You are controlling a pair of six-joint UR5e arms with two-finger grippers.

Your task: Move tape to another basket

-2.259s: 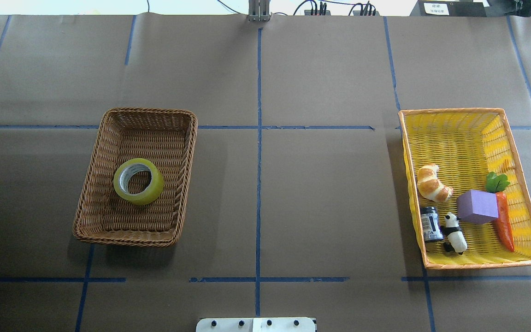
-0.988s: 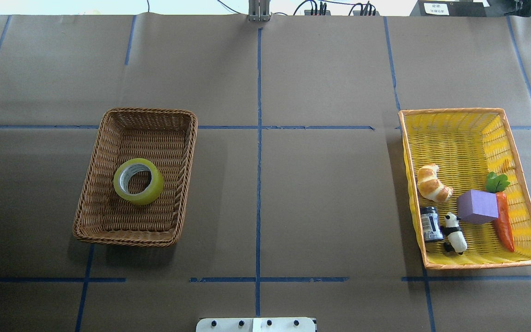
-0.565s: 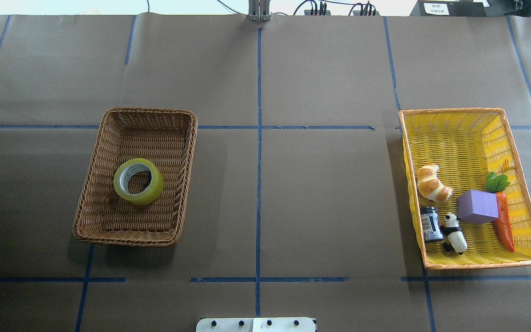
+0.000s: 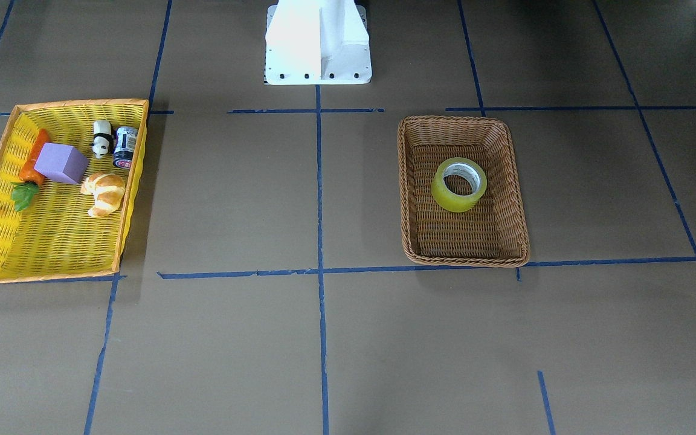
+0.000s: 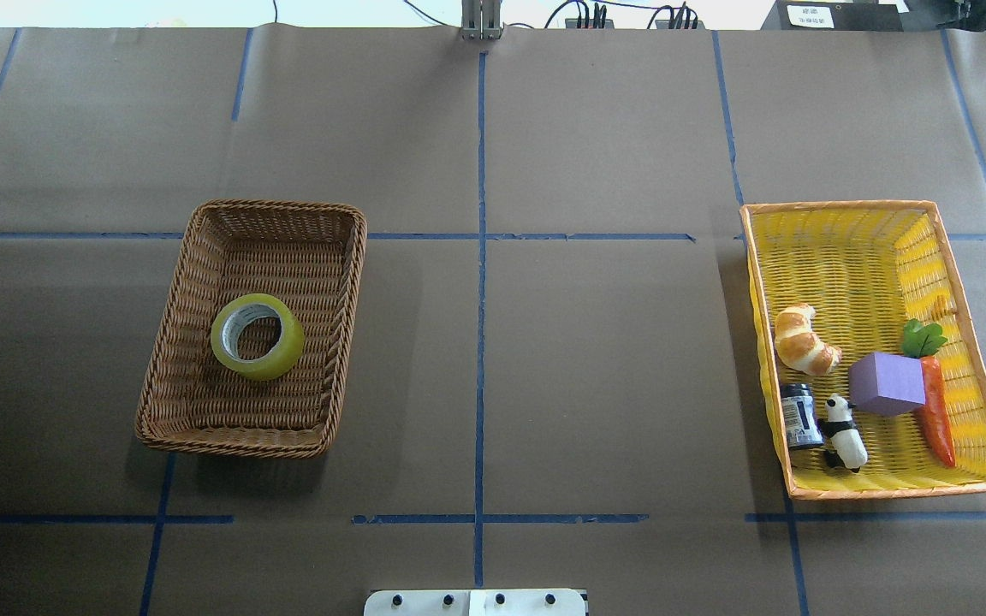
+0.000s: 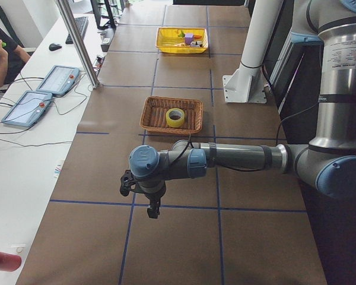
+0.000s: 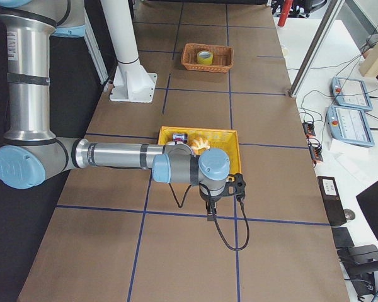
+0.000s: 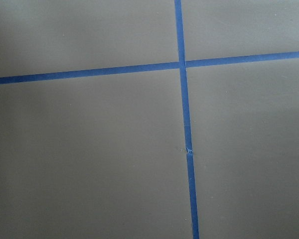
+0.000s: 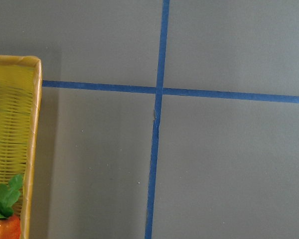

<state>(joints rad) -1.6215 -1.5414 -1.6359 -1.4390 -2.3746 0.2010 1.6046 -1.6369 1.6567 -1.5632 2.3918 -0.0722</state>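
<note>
The yellow tape (image 5: pixel 286 346) lies flat inside the brown wicker basket (image 5: pixel 279 206) on the table's left half; it also shows in the front view (image 4: pixel 454 200) in the basket (image 4: pixel 457 119). My left gripper (image 6: pixel 153 211) hangs over bare table well to the left of the basket, seen only in the exterior left view. My right gripper (image 7: pixel 211 216) hangs just beyond the yellow tray's outer edge, seen only in the exterior right view. Both are open. The wrist views show only brown paper and blue tape lines, and in the right one also the yellow tray's edge and part of the carrot.
The yellow orange-rimmed tray (image 5: pixel 844 257) at the right holds a croissant (image 5: pixel 804 340), a purple block (image 5: pixel 885 382), a carrot (image 5: pixel 935 411), a panda figure (image 5: pixel 844 432) and a dark jar (image 5: pixel 799 415). The white robot base (image 4: pixel 318 42) stands at the table's near edge.
</note>
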